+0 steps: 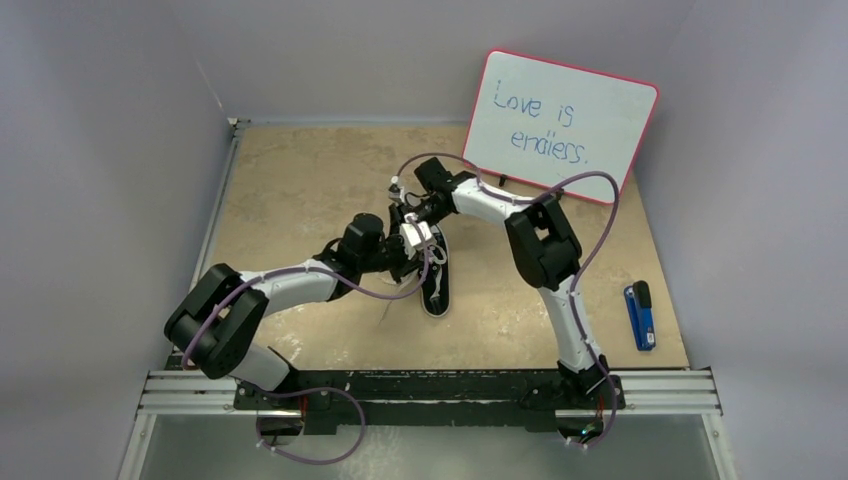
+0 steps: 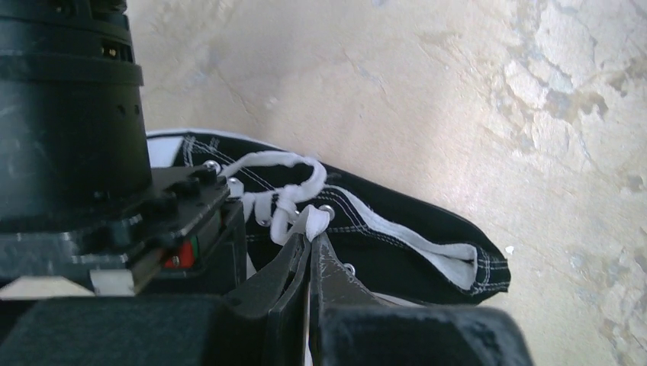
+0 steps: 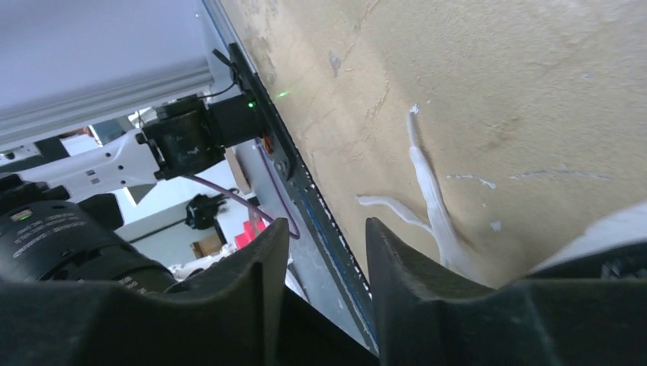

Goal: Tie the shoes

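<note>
The black sneaker (image 1: 437,288) lies mid-table with its white toe cap toward the back edge. In the left wrist view its black canvas side (image 2: 412,244) and a white lace loop (image 2: 284,162) by the eyelets show. My left gripper (image 2: 311,233) is shut on a fold of white lace at the upper eyelets; in the top view it (image 1: 410,264) sits at the shoe's left side. My right gripper (image 3: 326,229) is open and empty, hovering beside the shoe. Two loose lace ends (image 3: 429,191) trail on the table beyond it.
A whiteboard (image 1: 560,125) with handwriting leans at the back right. A blue stapler (image 1: 640,316) lies near the right front edge. The metal rail (image 1: 430,390) with the arm bases runs along the near edge, and it also shows in the right wrist view (image 3: 305,191).
</note>
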`<act>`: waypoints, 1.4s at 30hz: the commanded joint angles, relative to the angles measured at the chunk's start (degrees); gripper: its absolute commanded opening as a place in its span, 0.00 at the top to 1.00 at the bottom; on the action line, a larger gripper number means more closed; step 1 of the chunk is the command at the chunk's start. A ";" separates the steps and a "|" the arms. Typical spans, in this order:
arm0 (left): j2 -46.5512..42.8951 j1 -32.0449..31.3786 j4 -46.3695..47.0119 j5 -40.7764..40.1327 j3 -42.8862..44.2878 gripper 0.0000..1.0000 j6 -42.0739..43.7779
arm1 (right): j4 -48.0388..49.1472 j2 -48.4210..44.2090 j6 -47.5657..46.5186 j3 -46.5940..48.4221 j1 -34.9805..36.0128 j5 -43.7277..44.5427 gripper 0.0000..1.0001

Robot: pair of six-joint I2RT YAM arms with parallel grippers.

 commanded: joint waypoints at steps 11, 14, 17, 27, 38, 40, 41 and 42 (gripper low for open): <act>6.23 4.04 11.13 7.71 4.21 1.00 -17.06 | 5.25 -22.76 -9.03 -10.25 -13.92 14.91 0.40; 8.70 5.14 10.47 9.30 6.56 1.00 -19.77 | 18.89 -34.08 -12.92 -26.21 -13.84 19.58 0.39; 11.09 6.21 9.47 11.92 8.80 1.00 -22.17 | 34.71 -44.56 -18.39 -41.68 -13.23 21.07 0.38; 17.23 8.02 -5.32 15.46 17.55 1.00 -20.49 | 37.76 -55.97 -63.12 -53.69 0.33 22.91 0.39; 21.64 8.53 -12.31 18.62 22.91 1.00 -19.29 | 37.22 -41.07 -88.98 -45.74 15.25 35.95 0.45; 22.13 8.54 -14.19 18.78 23.84 1.00 -18.18 | 36.39 -37.39 -91.68 -43.66 16.25 39.51 0.49; 22.26 8.60 -15.02 18.80 24.13 1.00 -17.64 | 36.60 -36.24 -92.77 -43.03 16.56 41.27 0.50; 22.38 8.61 -15.83 18.79 24.30 1.00 -17.19 | 36.64 -35.26 -93.66 -42.39 16.71 42.88 0.51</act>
